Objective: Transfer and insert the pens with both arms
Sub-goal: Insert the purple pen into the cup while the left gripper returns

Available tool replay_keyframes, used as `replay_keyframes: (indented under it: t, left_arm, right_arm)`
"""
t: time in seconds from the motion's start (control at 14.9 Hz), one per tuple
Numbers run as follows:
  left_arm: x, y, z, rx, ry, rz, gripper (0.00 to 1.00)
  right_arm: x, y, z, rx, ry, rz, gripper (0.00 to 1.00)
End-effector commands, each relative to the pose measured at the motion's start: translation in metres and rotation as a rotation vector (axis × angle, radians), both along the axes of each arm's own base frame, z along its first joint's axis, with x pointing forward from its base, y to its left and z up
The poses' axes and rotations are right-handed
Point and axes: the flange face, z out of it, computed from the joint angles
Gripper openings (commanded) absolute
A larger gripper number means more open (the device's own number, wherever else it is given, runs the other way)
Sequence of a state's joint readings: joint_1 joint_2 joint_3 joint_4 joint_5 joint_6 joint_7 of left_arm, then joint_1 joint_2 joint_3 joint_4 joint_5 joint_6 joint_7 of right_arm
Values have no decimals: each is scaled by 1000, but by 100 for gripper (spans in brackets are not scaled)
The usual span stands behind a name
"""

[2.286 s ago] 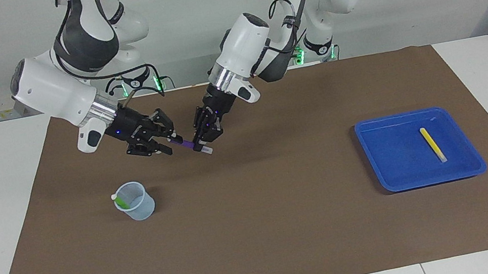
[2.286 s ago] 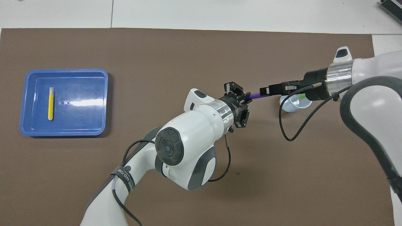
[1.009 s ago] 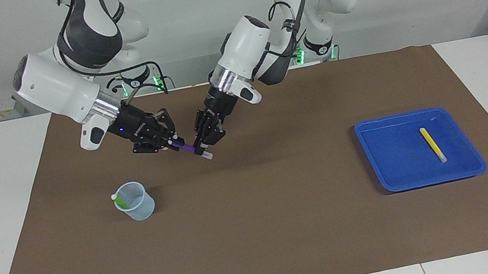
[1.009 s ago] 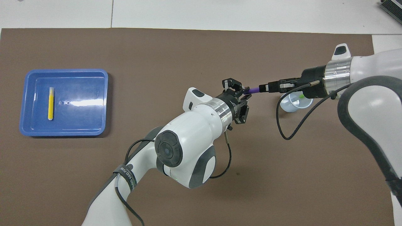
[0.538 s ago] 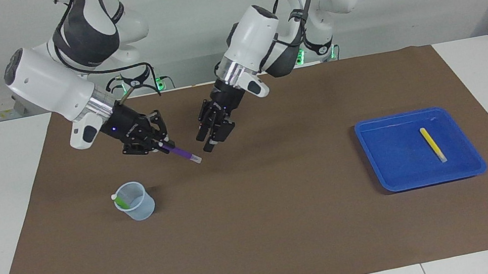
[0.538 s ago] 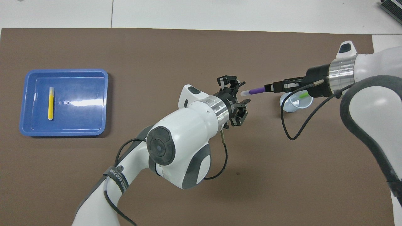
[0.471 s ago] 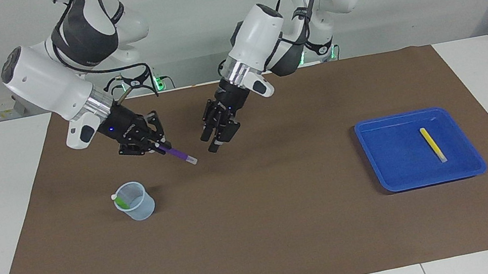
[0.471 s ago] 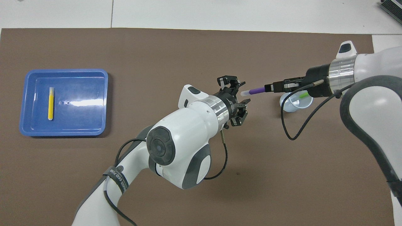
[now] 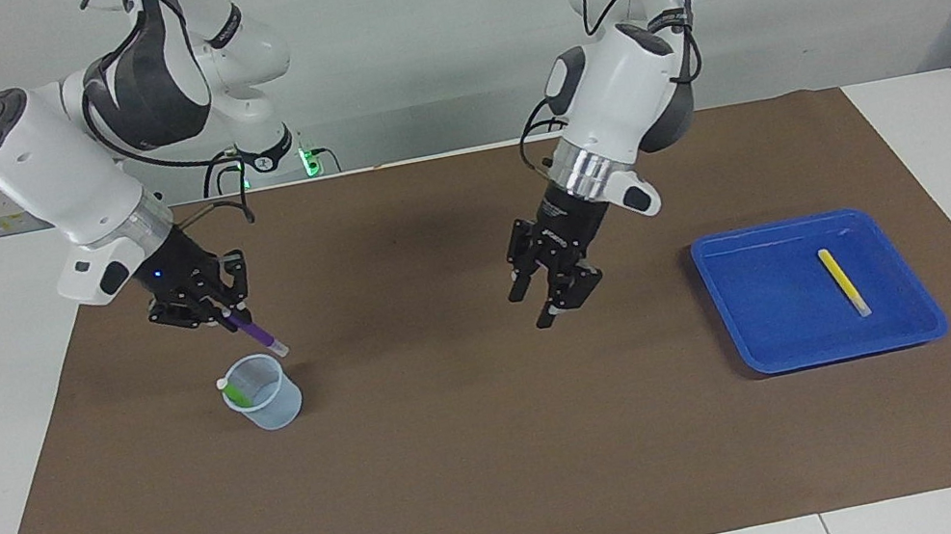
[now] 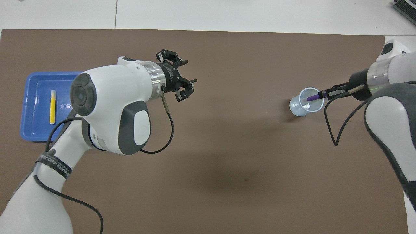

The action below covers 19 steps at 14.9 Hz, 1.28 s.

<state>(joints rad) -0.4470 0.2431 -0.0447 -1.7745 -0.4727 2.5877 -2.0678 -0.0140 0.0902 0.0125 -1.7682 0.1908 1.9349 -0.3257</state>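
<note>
Handover done: both arms parted, purple pen (image 9: pixel 254 332) now over cup (image 9: pixel 265 405).
Right gripper (image 9: pixel 226 308) clamps it, tilted for insertion; left gripper (image 9: pixel 555 289) open, empty (over bare mat).

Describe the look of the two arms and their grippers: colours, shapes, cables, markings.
Both arms are glossy white rounded segments with dark grey joint covers and a silver wrist ring. Loose black cables loop along each. The left gripper and right gripper are small, black, two-fingered linkages. A black printed band wraps the left arm in the overhead view.

Purple pen (image 9: pixel 254 332) now over cup (image 9: pixel 267 406).
</note>
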Motion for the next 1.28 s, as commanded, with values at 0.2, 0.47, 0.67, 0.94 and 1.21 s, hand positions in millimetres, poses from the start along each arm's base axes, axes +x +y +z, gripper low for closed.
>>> replay_keyframes:
  t: [0.2,0.47,0.67,0.94,1.21]
  left_arm:
    - [15,61,2,-1,46,73,100]
    - [23,81,3,16,40,85,100]
    - [30,104,1,69,-14,15,100]
    - [39,166,-1,192,-81,-183,100]
    - [44,217,-2,272,-140,-304,100]
  right_arm:
    - [10,-19,-33,-88,44,-8,0]
    - [18,-19,-58,-91,40,-11,0]
    - [29,-21,-77,-105,23,-13,0]
    - [29,-23,-79,-105,27,-16,52]
    - [29,-24,-62,-96,27,-27,67]
